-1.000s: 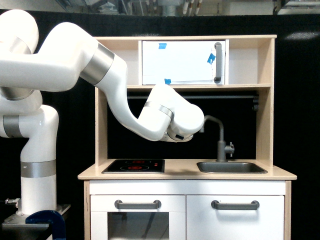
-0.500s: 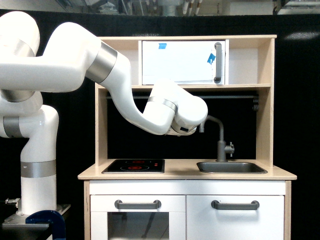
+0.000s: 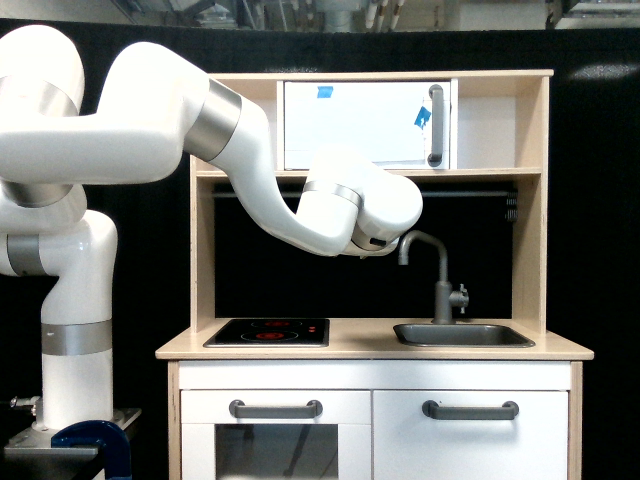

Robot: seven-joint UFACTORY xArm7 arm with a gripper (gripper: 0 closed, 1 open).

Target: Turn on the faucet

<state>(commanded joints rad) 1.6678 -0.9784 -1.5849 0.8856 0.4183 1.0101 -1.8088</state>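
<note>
Standing upright behind the sink point(image 3: 462, 335), the faucet point(image 3: 440, 285) lies right of and below the arm's end point(image 3: 380, 240). Its small lever point(image 3: 462, 295) sits low on its right side, well apart from the arm. The gripper is hidden, so I cannot tell its state.

Glossy white plastic arm point(image 3: 150, 130) with brushed metal-looking bands. Matt dark grey faucet point(image 3: 440, 280). Pale smooth wood frame point(image 3: 530, 200); counter point(image 3: 360, 345) alike. Glossy black hob point(image 3: 268, 332).

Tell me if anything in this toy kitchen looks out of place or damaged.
Nothing looks spilled or broken. The one oddity is bits of blue tape stuck on the white cabinet door. The faucet stands upright at the sink, and the drawers are shut.
</note>
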